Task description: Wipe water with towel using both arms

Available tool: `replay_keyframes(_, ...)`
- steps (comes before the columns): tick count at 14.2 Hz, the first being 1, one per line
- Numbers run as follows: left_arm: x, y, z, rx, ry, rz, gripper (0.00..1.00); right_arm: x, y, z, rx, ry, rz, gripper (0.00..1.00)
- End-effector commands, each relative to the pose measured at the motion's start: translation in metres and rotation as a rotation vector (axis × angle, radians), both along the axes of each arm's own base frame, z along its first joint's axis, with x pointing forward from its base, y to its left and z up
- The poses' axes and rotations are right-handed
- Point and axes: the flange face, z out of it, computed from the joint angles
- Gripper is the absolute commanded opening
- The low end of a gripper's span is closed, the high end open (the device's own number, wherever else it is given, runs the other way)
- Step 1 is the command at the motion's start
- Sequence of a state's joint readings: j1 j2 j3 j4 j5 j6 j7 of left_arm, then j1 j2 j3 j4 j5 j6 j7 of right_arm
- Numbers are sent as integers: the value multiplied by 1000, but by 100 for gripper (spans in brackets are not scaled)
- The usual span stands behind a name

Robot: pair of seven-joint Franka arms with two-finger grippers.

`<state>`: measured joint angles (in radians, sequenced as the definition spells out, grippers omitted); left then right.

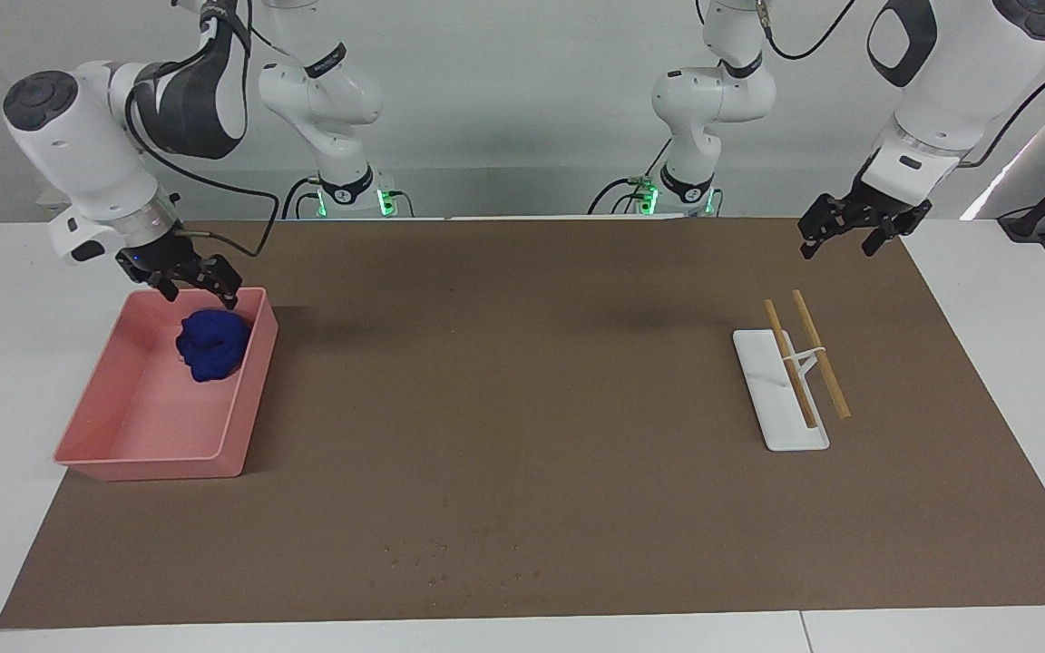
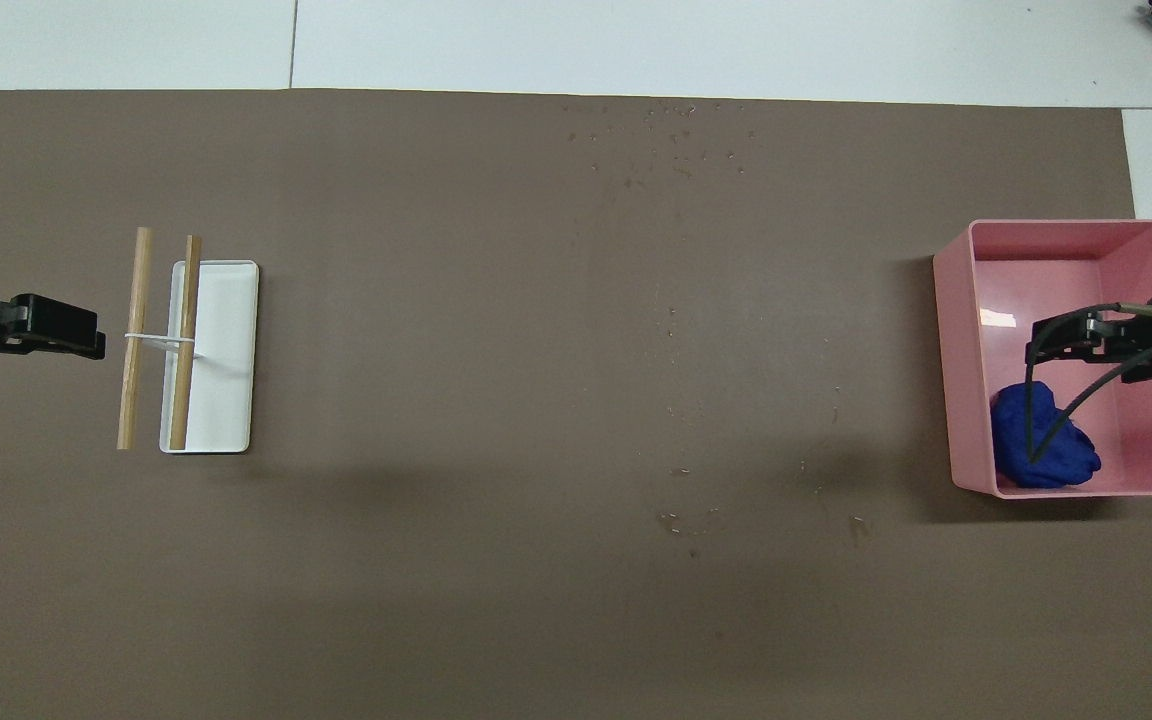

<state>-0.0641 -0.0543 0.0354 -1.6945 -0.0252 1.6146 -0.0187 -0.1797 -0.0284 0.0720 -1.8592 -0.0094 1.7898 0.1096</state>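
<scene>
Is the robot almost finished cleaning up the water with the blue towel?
Nearly, it seems. The towel lies crumpled in the pink tray, and no wet blotch shows on the brown mat. The right gripper is open above the tray, holding nothing. The left gripper waits open over the mat's edge near the chopsticks. Little looks left except drawing back.

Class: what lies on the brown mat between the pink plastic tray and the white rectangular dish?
Nothing but bare mat with tiny specks, between tray and dish, shown overhead.
</scene>
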Motion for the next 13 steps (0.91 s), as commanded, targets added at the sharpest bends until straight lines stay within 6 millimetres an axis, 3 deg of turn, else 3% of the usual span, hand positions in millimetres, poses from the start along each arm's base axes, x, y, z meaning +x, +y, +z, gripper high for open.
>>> replay_keyframes(1,-3,-1,10,-11,-21,-6,100,7,34,38,-38,-6,-32,100)
replay_keyframes(4,-3,-1,14,-11,-27,-8,100,9,65,82,-42,-32,-12,100)
replay_keyframes(7,-3,-1,13,-11,-27,-6,100,6,68,111,-44,-40,-7,100)
replay_keyframes(9,-3,-1,13,-11,-27,-3,100,9,67,120,-35,-19,-13,100)
replay_keyframes(13,-3,-1,13,-11,-27,-5,100,9,60,114,-34,6,-23,100)
